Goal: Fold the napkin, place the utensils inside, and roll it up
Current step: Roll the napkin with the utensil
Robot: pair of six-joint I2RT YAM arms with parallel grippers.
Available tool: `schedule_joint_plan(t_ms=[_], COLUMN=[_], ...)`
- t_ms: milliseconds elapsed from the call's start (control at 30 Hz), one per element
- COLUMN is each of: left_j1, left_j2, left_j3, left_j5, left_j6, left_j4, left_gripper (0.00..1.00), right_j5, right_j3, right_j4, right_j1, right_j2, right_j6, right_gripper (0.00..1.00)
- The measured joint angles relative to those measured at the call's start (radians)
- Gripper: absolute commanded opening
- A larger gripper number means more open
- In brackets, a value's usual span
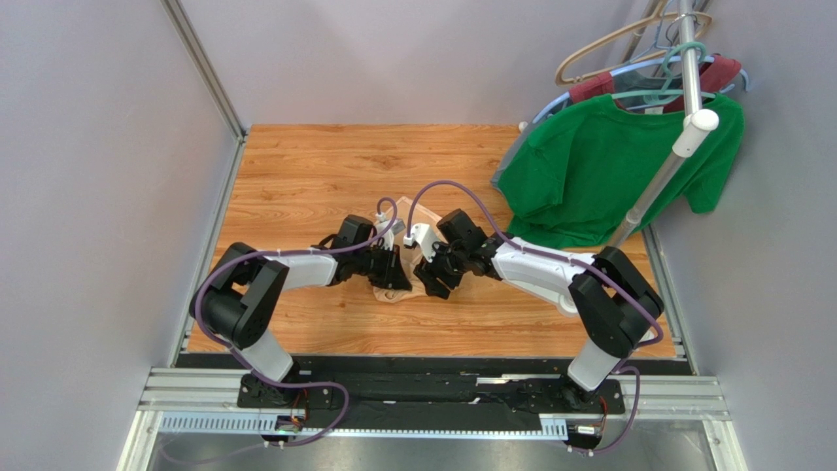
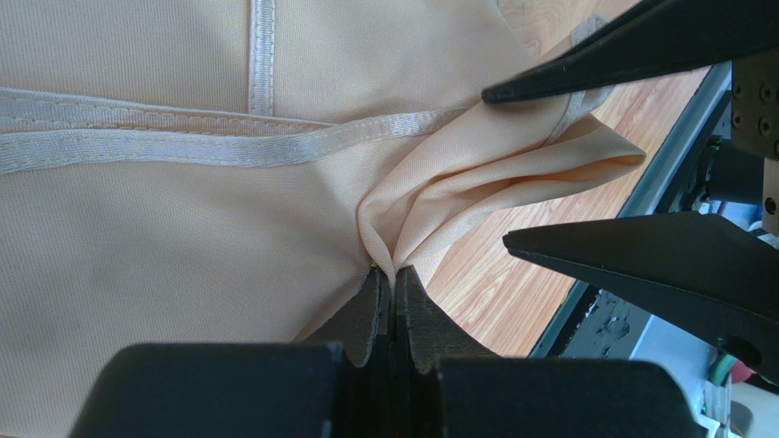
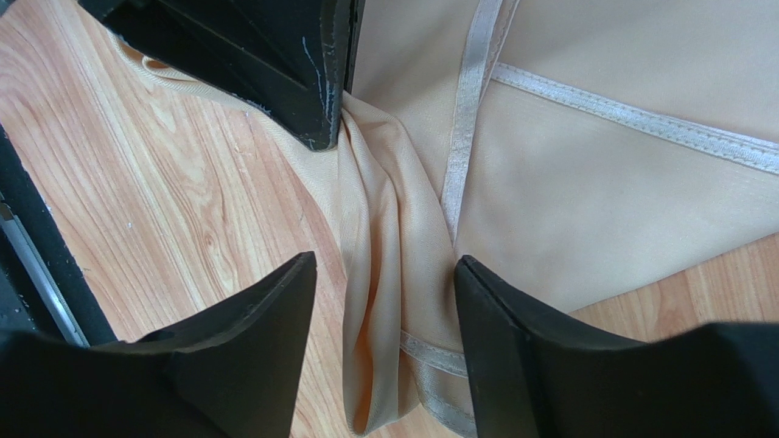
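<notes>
Our left gripper [image 2: 391, 281] was clamped shut on a bunched fold of the napkin [image 2: 183, 237], we found the right gripper [image 3: 384, 265] at its 3 o'clock, fingers spread wide astride that same ridge, cloth lay at the centre of the table [image 1: 295, 177], green T-shirt [image 1: 609, 172] hung at 1 o'clock

A: How much of the thin peach-tan cloth napkin [image 2: 165, 237] shows from above?
B: A sliver; the left jaws and right jaws hide the rest.
A: Up close?
B: It runs off both wrist pictures' edges, and its pinched fold vanishes between the closed left jaws.
A: The dark red garment [image 1: 722, 74]?
B: Mostly behind the green T-shirt [image 1: 609, 167].
</notes>
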Motion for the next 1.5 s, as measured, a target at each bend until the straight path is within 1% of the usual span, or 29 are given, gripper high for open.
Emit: schedule_joint_plan(t_ms=[100,133,200,233,300,333,367,400,433,500,533,633,733,833,1000,1133,1233,1333,1500], left_j1=[0.001,0.001,0.001,0.001,0.001,0.001,0.001,0.001,0.001,0.001,0.001,0.002,0.005,0.008,0.012,0.013,0.013,0.003,-0.027], left_j2=[0.0,0.0,0.0,0.0,0.0,0.0,0.0,0.0,0.0,-0.001,-0.003,-0.016,-0.061,-0.131,-0.285,-0.394,-0.473,-0.521,-0.541], left_j3=[0.0,0.0,0.0,0.0,0.0,0.0,0.0,0.0,0.0,0.0,0.0,0.0,-0.001,-0.006,-0.055,-0.117,-0.175,-0.212,-0.219], left_j5=[0.0,0.001,0.001,0.002,0.003,0.004,0.004,0.004,0.004,0.004,0.003,-0.018,-0.052,-0.1,-0.204,-0.265,-0.285,-0.291,-0.317], left_j6=[-0.001,-0.001,-0.002,-0.002,-0.002,-0.002,-0.001,-0.001,-0.001,-0.002,-0.001,0.003,0.007,0.011,0.017,0.026,0.038,0.045,0.056], left_j4=[-0.001,0.0,0.0,0.0,-0.001,-0.001,-0.001,-0.001,-0.002,-0.002,-0.003,-0.035,-0.072,-0.097,-0.11,-0.108,-0.089,-0.073,-0.062], left_gripper=[0.0,0.0,0.0,0.0,0.0,0.0,0.01,0.04,0.12,0.26,0.37,0.5,0.57,0.59,0.59,0.6,0.6,0.61,0.59], right_j5=[0.014,0.016,0.023,0.026,0.03,0.03,0.029,0.026,0.024,0.019,0.015,-0.023,-0.064,-0.099,-0.154,-0.188,-0.208,-0.229,-0.261], right_j3=[-0.007,-0.011,-0.015,-0.015,-0.015,-0.015,-0.014,-0.012,-0.011,-0.003,0.003,0.039,0.085,0.121,0.158,0.194,0.223,0.245,0.282], right_j4=[-0.003,-0.003,-0.009,-0.011,-0.012,-0.012,-0.013,-0.015,-0.018,-0.028,-0.035,-0.065,-0.103,-0.132,-0.167,-0.205,-0.236,-0.261,-0.303], right_j1=[0.007,0.008,0.008,0.008,0.008,0.008,0.008,0.009,0.01,0.01,0.009,-0.004,-0.019,-0.03,-0.051,-0.065,-0.072,-0.077,-0.088], right_j2=[0.0,0.0,0.003,0.008,0.019,0.024,0.028,0.032,0.034,0.037,0.043,0.079,0.116,0.147,0.18,0.21,0.233,0.251,0.282], right_j6=[0.0,-0.002,-0.001,0.002,0.003,0.005,0.005,0.008,0.007,0.008,0.008,0.008,0.008,0.009,0.02,0.027,0.031,0.033,0.034], right_gripper=[0.43,0.36,0.3,0.24,0.16,0.09,0.05,0.02,0.0,0.0,0.0,0.0,0.0,0.0,0.0,0.0,0.0,0.0,0.0])
